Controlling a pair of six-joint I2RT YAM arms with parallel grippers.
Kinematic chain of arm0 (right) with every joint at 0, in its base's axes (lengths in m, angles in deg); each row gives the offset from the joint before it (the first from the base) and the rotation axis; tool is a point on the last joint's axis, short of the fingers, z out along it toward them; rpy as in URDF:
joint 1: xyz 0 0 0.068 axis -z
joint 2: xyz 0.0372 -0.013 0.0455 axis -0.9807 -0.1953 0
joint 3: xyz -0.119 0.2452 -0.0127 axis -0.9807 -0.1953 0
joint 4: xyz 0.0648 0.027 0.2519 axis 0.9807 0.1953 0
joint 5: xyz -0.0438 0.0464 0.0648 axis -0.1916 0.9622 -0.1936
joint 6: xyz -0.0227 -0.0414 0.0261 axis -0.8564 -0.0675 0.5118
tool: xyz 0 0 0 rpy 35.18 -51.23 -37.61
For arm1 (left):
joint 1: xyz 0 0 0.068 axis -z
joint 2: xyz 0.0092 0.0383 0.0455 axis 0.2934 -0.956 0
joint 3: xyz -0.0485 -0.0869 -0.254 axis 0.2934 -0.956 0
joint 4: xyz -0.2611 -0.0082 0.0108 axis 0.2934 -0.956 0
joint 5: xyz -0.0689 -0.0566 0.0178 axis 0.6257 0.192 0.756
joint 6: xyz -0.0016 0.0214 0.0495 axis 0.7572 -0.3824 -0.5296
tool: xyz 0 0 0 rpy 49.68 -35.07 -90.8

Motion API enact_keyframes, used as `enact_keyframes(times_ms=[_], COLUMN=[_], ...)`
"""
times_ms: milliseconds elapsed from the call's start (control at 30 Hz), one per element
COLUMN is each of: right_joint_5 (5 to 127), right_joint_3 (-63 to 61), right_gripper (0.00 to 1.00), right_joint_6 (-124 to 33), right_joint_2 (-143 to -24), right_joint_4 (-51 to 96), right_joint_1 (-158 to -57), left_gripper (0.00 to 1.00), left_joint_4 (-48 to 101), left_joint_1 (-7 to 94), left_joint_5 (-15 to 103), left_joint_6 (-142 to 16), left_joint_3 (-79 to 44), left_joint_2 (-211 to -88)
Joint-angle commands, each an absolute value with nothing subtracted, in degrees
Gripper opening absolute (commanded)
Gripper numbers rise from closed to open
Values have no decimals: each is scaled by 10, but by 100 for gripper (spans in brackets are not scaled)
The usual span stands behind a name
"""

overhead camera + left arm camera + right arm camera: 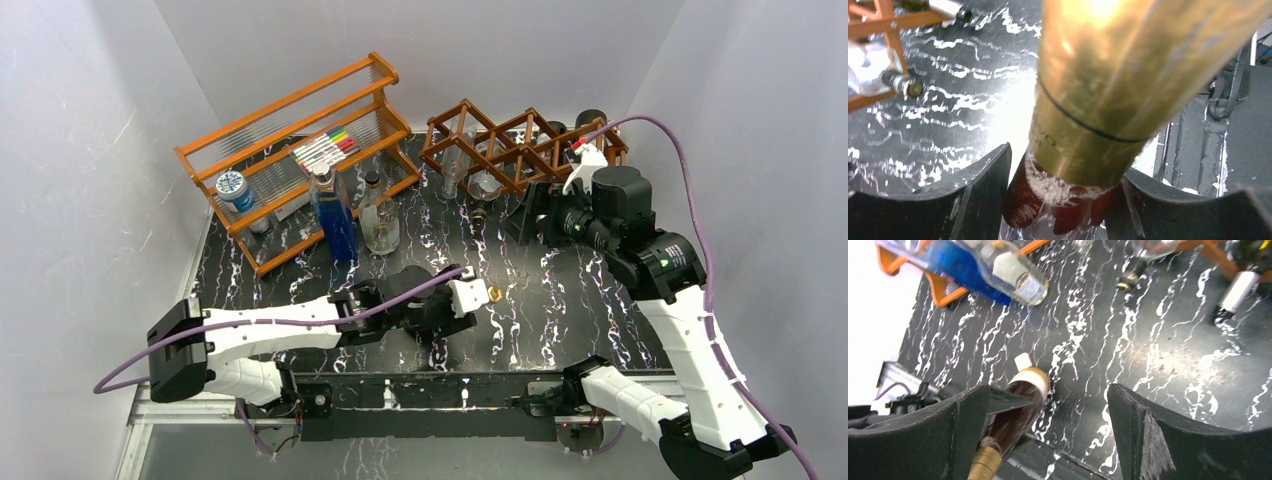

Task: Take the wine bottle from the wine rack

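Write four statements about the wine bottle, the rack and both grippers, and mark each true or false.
1. The left gripper is shut on the wine bottle at its gold-foiled neck. True.
2. The right gripper clamps the wine bottle. False: its jaws stand wide open, holding nothing.
3. The wine bottle lies in a cell of the wine rack. False: it is off the rack, in the left gripper.
4. A blue bottle stands by the orange shelf. True.
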State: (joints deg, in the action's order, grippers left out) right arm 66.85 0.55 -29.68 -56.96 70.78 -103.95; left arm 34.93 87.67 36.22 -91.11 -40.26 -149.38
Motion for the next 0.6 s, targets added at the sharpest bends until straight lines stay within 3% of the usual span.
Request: enact_keyframes(times_ms=[0, 333, 567], right_joint_5=[590, 575, 590], right_joint_3=[21, 11, -8], right_gripper=[98, 98, 98], right_joint_6=[-308, -321, -317], right_joint_2=[-559, -553, -558], right_joint_4=[642, 625, 610], right_joint_1=[-1041, -1041, -1041], left_gripper=[0, 0, 0], left_joint_4=[377, 248, 148], left_joint_1=[877, 869, 813], left_joint_5=[235, -16, -49], left_joint_6=[-845, -794, -750], left_joint_3=[-332, -309, -269], left_joint_2=[-1402, -1283, -1255])
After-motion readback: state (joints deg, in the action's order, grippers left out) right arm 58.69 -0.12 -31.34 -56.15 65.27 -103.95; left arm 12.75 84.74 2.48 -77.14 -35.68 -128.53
